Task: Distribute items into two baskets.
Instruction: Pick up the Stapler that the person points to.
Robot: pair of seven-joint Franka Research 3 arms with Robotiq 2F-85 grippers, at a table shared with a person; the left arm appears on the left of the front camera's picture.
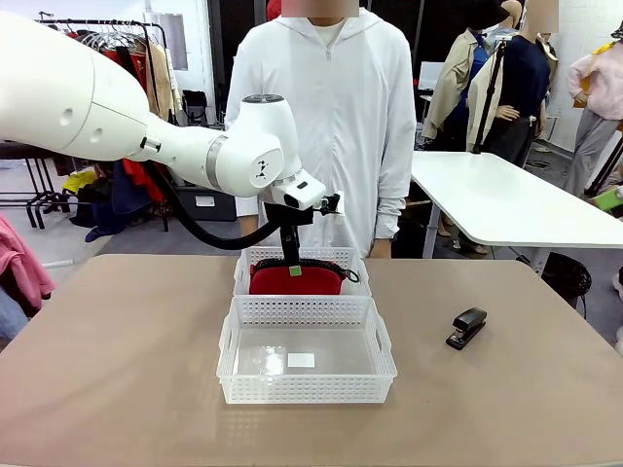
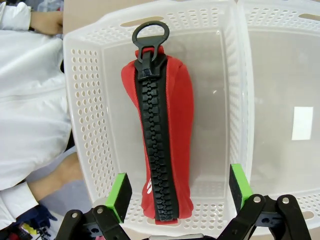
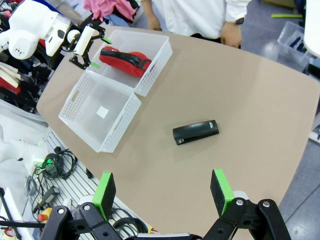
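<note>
The red pouch (image 1: 295,280) lies in the far basket (image 1: 255,257). The black stapler (image 1: 467,328) sits on the table (image 1: 117,370), well apart from the empty near basket (image 1: 307,389). Left end effector (image 1: 291,267) hovers above the pouch, jaws apart and holding nothing. Right end effector (image 3: 162,187) is likewise apart, well to the side of the stapler. The pouch step looks done; next, the stapler likely needs grasping for the near basket.

My far white basket (image 1: 341,256) holds the red zippered pouch (image 1: 295,281), the near basket (image 1: 304,389) adjoining; the black stapler (image 1: 467,328) lies right on the counter (image 1: 146,370).
</note>
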